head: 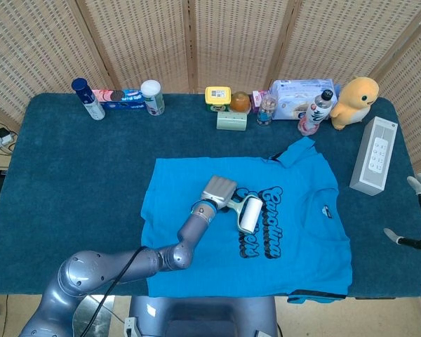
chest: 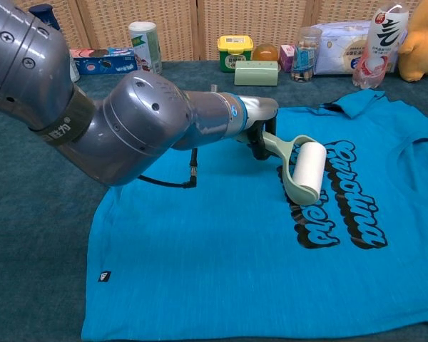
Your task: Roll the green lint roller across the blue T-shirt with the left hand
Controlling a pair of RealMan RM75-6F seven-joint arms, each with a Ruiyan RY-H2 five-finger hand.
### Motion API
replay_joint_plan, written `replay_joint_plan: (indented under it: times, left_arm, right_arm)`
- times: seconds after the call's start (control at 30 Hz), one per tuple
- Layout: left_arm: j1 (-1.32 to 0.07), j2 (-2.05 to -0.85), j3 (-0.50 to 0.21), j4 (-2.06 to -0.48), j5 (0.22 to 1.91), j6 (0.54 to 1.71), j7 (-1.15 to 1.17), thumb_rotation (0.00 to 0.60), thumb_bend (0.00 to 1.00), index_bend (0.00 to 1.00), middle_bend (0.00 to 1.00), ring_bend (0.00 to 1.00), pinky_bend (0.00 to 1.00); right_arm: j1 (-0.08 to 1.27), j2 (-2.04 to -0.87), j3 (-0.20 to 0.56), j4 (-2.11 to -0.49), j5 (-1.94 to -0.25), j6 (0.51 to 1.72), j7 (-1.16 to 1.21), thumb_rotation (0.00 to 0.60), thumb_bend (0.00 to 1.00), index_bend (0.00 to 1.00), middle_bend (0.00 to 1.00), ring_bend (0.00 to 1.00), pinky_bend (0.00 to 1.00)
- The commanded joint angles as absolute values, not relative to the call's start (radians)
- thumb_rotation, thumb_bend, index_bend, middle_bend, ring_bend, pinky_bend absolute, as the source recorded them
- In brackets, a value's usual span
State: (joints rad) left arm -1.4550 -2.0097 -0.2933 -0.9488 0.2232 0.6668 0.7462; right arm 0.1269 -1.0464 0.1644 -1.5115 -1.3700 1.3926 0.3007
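Blue T-shirt (head: 196, 189) on table; left robot hand (head: 218, 191) grips green lint roller (chest: 307, 171).

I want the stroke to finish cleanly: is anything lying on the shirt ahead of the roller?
Nothing visible. The left hand holds the green lint roller on the blue T-shirt, over the black lettering; beyond it lies only flat fabric.

Legible markings: T-shirt print and arm band.
The blue T-shirt (chest: 221, 249) carries black script lettering in two lines; the first appears to read "Carolina", the second "Panthers", partly covered by the lint roller (chest: 307, 171). A dark band on the left arm (chest: 60, 121) bears white Chinese characters. Labels on the bottles and boxes at the counter's far edge are too small to read.
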Motion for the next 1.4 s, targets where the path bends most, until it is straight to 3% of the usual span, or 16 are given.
replay_joint_plan:
  times: [0.03,0.37,1.03,1.4]
  left_arm:
    - [-1.458,-2.012,-0.292,-0.944,0.214,0.667,0.755,0.6,0.89,1.0,0.93,0.84,0.98]
    - [-1.438,-1.984,-0.263,-0.968,0.177,0.688,0.797,0.6,0.89,1.0,0.93,0.84,0.98]
    - [-1.279,-1.802,-0.177,-1.138,0.2,0.78,0.786,0.6,0.89,1.0,0.93,0.84,0.98]
    - [-1.237,-1.719,-0.191,-1.221,0.266,0.813,0.745,0.6,0.89,1.0,0.93,0.84,0.98]
  right_arm:
    - [0.127,-1.046,0.165,-1.512,-1.371,1.393,0.303,0.6,0.0,0.07,0.0,0.0,0.0]
    - [0.125,-1.046,0.164,-1.512,-1.375,1.398,0.304,0.6,0.0,0.07,0.0,0.0,0.0]
    - [0.128,-1.055,0.156,-1.528,-1.388,1.401,0.259,0.6,0.0,0.07,0.0,0.0,0.0]
    - [0.13,-1.061,0.153,-1.53,-1.389,1.399,0.242,0.6,0.0,0.07,0.0,0.0,0.0]
